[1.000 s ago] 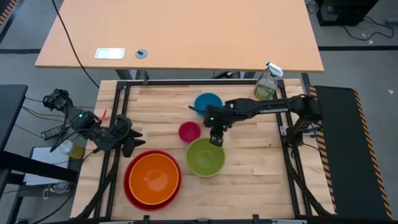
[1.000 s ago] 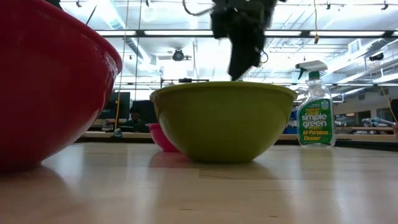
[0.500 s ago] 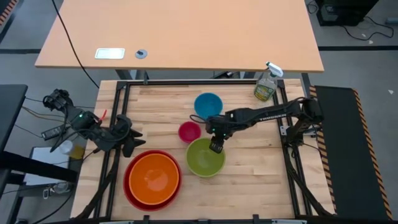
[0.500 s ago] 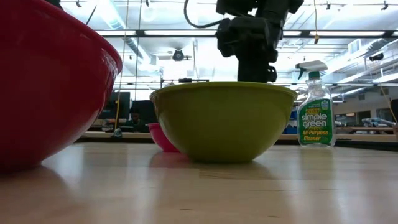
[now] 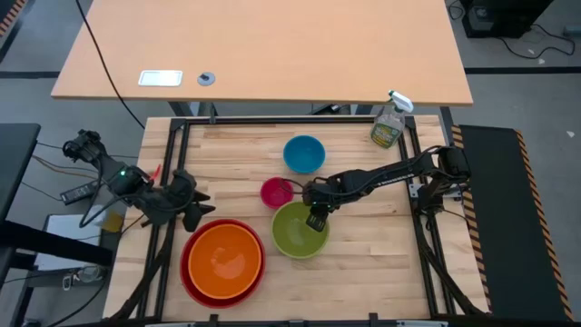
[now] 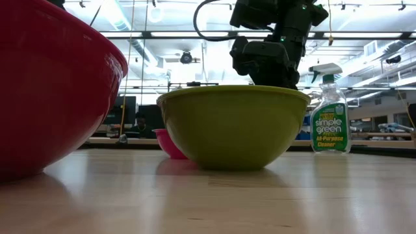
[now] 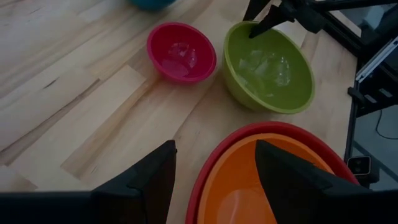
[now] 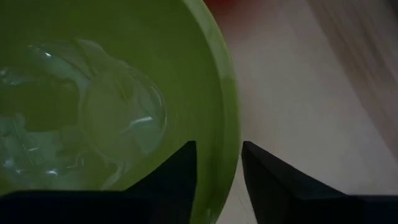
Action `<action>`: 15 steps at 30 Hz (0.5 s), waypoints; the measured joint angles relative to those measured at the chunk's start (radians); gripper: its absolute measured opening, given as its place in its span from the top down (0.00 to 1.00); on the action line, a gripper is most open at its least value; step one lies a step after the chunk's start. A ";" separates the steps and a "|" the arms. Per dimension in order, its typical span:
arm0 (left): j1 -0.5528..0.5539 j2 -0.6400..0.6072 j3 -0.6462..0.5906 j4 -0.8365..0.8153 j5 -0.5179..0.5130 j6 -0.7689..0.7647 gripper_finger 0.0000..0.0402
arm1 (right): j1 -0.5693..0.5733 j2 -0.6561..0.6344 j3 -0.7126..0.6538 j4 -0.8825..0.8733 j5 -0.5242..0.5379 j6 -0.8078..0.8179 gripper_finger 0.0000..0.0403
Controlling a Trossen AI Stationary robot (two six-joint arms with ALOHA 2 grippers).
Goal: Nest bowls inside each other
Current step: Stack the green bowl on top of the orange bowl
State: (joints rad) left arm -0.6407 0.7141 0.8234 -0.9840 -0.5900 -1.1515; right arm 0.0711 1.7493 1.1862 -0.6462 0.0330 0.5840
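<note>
Red bowl (image 5: 188, 272) sitting lower left of high view w/ orange bowl (image 5: 224, 257) already nested in it, so the two biggest are done. Lime green bowl (image 5: 300, 229) sitting just right of that stack, still on the table (image 5: 381, 263), empty. Right gripper (image 5: 315, 218) reaching down at its upper rim; in right wrist view one finger is inside the wall and one outside, jaws straddling the rim w/ a gap showing, so not clamped yet afaict. Probably lining up a rim pinch to lift green into orange. Blue bowl (image 5: 303, 153) waiting upper centre, well apart. Pink bowl (image 5: 277, 192) sitting just beside green's upper left edge, possible bump risk on the lift. Left gripper (image 5: 192, 211) parked at left table edge near the stack, fingers spread, holding nothing.
</note>
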 joint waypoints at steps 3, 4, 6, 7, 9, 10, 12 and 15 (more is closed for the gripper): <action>0.000 0.008 0.000 0.001 0.000 -0.001 0.45 | 0.000 0.000 0.000 0.006 0.000 0.002 0.77; 0.000 0.009 0.000 0.001 0.000 -0.009 0.45 | 0.000 0.000 0.000 0.006 0.000 0.005 0.80; 0.000 0.010 0.000 0.003 0.000 -0.024 0.45 | 0.000 0.000 0.000 0.005 -0.012 0.014 0.86; 0.000 0.011 0.000 0.003 0.000 -0.028 0.45 | -0.001 0.000 0.001 0.009 -0.020 0.014 0.88; 0.000 0.012 0.000 0.005 0.000 -0.036 0.45 | 0.000 -0.001 0.002 0.007 -0.037 0.015 0.92; 0.000 0.012 0.000 0.009 0.000 -0.039 0.45 | 0.000 -0.001 0.002 0.007 -0.036 0.020 0.93; 0.000 0.012 0.000 0.032 0.001 -0.033 0.45 | 0.001 -0.001 0.002 0.008 -0.049 0.031 0.93; 0.000 0.012 0.000 0.062 0.015 0.008 0.45 | -0.003 -0.001 0.002 0.006 -0.065 0.063 0.92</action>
State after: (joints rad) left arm -0.6411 0.7258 0.8234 -0.9225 -0.5746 -1.1439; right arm 0.0685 1.7485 1.1881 -0.6403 -0.0320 0.6470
